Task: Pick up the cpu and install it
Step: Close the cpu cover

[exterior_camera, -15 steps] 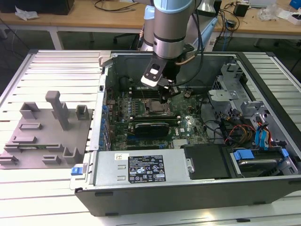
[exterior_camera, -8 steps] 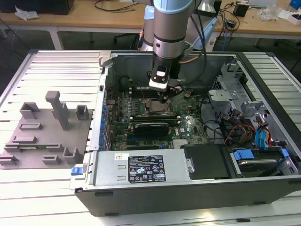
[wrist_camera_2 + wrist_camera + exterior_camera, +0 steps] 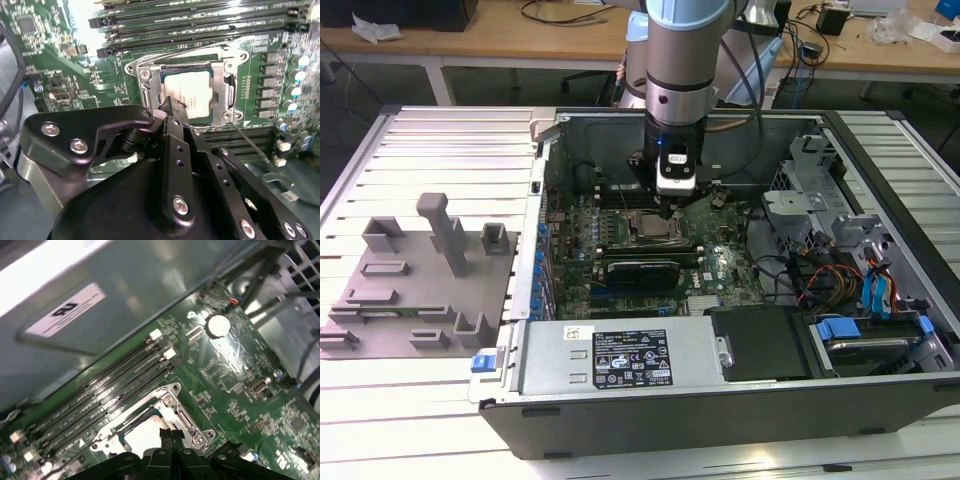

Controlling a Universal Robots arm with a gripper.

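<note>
The cpu [image 3: 192, 92] is a pale silvery square lying flat inside the metal-rimmed socket frame [image 3: 150, 82] on the green motherboard [image 3: 610, 275]. It also appears in the first wrist view as a pale patch [image 3: 142, 437] and in the exterior view [image 3: 650, 230]. My gripper [image 3: 172, 106] hangs just above the socket's edge, its two black fingertips pressed together with nothing between them. They overlap one edge of the cpu in both wrist views, and I cannot tell if they touch it. The gripper [image 3: 666, 212] stands upright over the board's middle.
The open computer case [image 3: 550, 130] encloses the board. Memory slots [image 3: 110, 385] run beside the socket. A power supply [image 3: 550, 365] lies at the near side. Drive cages and cables [image 3: 840, 270] fill the exterior view's right. A grey fixture plate [image 3: 420, 290] sits on the exterior view's left.
</note>
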